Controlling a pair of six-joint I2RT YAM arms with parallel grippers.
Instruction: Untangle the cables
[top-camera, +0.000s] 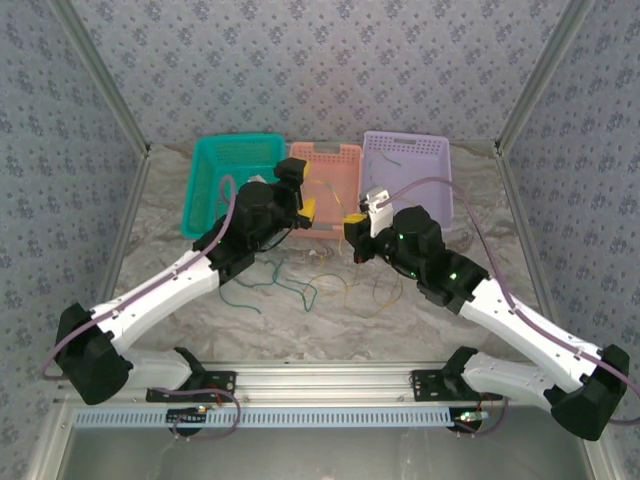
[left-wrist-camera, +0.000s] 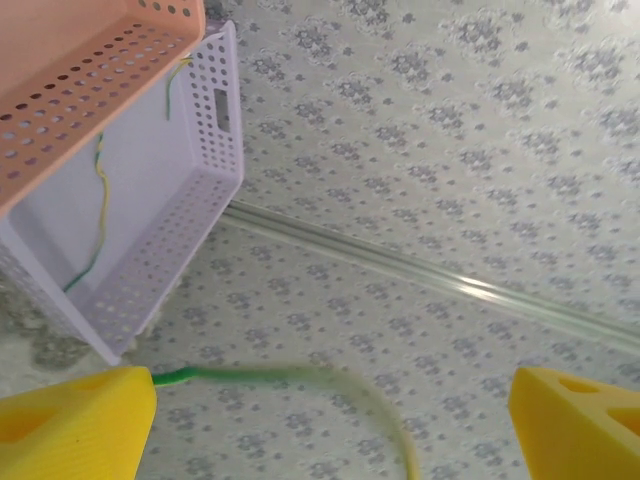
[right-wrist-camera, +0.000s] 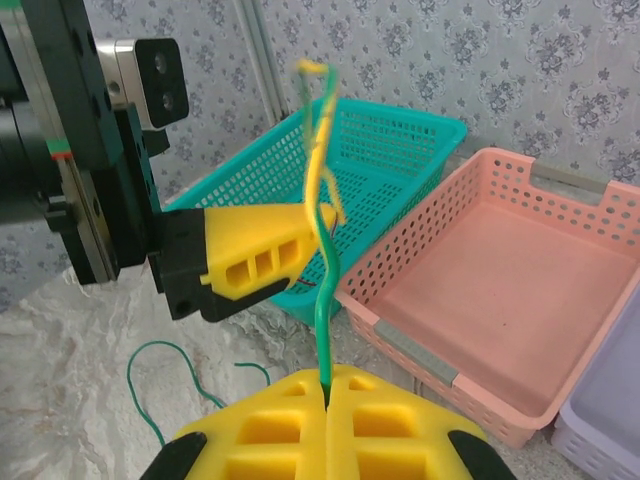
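Two wires are in the lilac basket. The right pincer grips a green wire, the left pincer is open; more cables lie on the bench.

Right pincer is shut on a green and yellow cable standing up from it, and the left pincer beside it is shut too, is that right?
Not quite. The right pincer is shut on the green and yellow cable, which stands up from it, but the left pincer beside it is open, not shut: the left wrist view shows its yellow fingers wide apart.
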